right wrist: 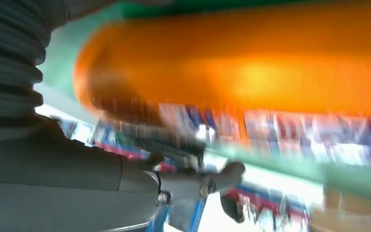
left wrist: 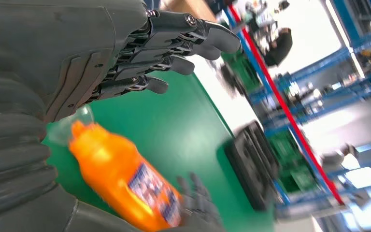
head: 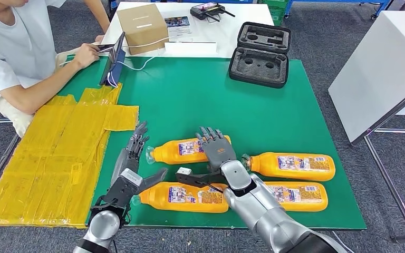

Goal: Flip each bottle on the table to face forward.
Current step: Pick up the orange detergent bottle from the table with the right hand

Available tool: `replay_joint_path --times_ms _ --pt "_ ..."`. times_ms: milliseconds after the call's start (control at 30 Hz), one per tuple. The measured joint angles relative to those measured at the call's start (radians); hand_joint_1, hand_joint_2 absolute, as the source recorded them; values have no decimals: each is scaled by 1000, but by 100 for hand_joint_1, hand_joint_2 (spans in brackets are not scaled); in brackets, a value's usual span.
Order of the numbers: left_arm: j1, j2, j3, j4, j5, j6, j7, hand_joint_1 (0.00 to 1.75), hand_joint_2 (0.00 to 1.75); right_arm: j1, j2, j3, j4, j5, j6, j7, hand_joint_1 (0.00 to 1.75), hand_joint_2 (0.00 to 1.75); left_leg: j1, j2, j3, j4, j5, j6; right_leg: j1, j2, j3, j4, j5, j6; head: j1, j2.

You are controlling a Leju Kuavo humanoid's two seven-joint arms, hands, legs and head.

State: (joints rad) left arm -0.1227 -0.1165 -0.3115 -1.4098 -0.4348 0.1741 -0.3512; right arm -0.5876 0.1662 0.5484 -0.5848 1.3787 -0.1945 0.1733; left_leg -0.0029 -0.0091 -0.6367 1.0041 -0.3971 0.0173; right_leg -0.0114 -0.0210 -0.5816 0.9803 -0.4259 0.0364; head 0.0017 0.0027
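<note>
Several orange bottles lie on their sides on the green table [head: 200, 100], caps pointing left. The far-left bottle [head: 187, 150] has my right hand [head: 219, 153] over its base end, fingers spread, gripping nothing. The far-right bottle [head: 293, 166], near-left bottle [head: 184, 197] and near-right bottle [head: 300, 196] lie free. My left hand [head: 132, 161] is open just left of the caps, fingers straight, touching no bottle. In the left wrist view its fingers [left wrist: 174, 48] hover above an orange bottle [left wrist: 125, 179]. A blurred orange bottle [right wrist: 246, 63] sits close in the right wrist view.
A yellow taped sheet [head: 52, 158] covers the table's left part. A person [head: 16, 52] sits at the far left by a propped tablet [head: 113, 60]. A cardboard box [head: 142, 26] and an open black foam case [head: 261, 50] stand at the back. A white table [head: 379, 74] is on the right.
</note>
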Motion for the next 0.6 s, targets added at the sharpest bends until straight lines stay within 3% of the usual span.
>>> replay_joint_path --times_ms 100,600 --pt "-36 -11 -17 44 24 -13 -18 0 175 -43 -6 -20 71 -29 81 -5 168 175 0 -1 1 0 0 0 0 0 2 0 0 0 0 0" --pt "-70 -22 -45 99 57 -8 -26 0 175 -107 -12 -34 181 -6 77 16 171 175 -1 0 4 0 1 1 -1 0 4 0 0 0 0 0"
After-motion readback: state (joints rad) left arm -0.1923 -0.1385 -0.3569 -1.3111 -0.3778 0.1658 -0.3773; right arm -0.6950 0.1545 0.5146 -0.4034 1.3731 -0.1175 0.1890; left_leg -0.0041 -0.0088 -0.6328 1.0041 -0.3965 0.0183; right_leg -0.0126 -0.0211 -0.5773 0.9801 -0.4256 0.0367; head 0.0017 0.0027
